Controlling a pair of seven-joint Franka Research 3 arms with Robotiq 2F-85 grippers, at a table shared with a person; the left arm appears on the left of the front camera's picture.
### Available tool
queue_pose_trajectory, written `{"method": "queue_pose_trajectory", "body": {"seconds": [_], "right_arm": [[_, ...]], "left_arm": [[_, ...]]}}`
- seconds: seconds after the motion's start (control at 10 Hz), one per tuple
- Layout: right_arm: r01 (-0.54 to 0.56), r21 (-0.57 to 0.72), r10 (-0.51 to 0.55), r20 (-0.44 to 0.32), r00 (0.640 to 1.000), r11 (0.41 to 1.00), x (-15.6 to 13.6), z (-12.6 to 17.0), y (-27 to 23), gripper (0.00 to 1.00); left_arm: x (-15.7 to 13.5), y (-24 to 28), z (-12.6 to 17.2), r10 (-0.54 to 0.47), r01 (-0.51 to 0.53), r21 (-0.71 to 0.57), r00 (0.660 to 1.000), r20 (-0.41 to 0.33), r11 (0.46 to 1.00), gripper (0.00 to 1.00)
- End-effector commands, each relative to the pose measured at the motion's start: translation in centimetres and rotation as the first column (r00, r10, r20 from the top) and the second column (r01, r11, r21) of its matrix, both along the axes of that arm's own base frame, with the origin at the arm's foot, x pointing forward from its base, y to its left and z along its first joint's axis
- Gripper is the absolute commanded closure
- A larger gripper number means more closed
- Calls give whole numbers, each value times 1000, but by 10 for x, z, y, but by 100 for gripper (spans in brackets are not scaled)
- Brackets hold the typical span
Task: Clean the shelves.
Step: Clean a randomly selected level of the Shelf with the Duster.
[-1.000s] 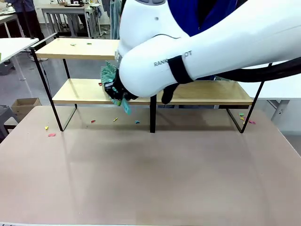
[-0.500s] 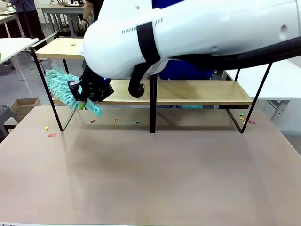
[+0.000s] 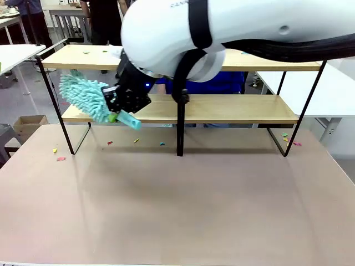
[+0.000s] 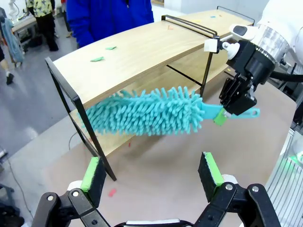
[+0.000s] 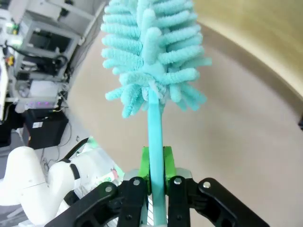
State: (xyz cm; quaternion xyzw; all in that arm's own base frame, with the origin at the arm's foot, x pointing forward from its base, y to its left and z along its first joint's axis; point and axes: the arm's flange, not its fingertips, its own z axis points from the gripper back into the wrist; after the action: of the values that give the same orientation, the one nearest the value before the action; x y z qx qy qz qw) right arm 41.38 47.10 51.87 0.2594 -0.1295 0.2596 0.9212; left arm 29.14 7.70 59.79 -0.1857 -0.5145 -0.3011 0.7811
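- The table (image 3: 177, 210) has a plain, matt beige top. At its left edge lie 2 small paper scraps (image 3: 58, 155), 1 yellow and 1 pink.
- Left of the table, a cardboard box (image 3: 28, 124) stands on the grey floor, with a white table (image 3: 14, 52) behind it. More desks and standing people show farther back in the room.
- The shelves (image 3: 233, 108) stand across the far half of the table. They have 2 long light-wood boards on a thin black frame, with 1 black post in the middle.
- A few green bits (image 3: 105, 51) lie on the left part of the top board.
- The right arm reaches across to the left end of the rack. The right gripper (image 3: 117, 113) is clamped on the flat turquoise handle of a fluffy turquoise duster (image 3: 86, 97).
- The duster head points left and slightly up. It sits at the left end of the shelves, below the top board and level with the lower one. Whether it touches the wood cannot be told.
- In the left wrist view, the left gripper (image 4: 150, 171) hovers over the table with its green pads spread wide and nothing between them, facing that same end of the rack.
- A person in a blue top (image 4: 109, 19) stands behind the shelves.
- More coloured scraps (image 3: 291, 141) lie by the right leg of the frame.
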Motion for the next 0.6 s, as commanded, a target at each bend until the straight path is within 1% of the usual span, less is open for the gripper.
{"method": "queue_pose_trajectory", "body": {"seconds": [0.0,0.2,0.4,0.5], "right_arm": [[11,10,-11,3,1000,1000,-16,-3,-28,88],[-69,18,70,-45,997,997,-23,-1,-46,88],[-129,86,136,-81,987,988,-37,14,-80,88],[-93,59,97,-66,993,994,-42,17,-91,88]], "left_arm": [[1,1,-1,-11,11,-4,1000,8,1000,0],[1,1,-1,-11,11,-4,1000,8,1000,0],[1,1,-1,-11,11,-4,1000,8,1000,0],[1,1,-1,-11,11,-4,1000,8,1000,0]]}}
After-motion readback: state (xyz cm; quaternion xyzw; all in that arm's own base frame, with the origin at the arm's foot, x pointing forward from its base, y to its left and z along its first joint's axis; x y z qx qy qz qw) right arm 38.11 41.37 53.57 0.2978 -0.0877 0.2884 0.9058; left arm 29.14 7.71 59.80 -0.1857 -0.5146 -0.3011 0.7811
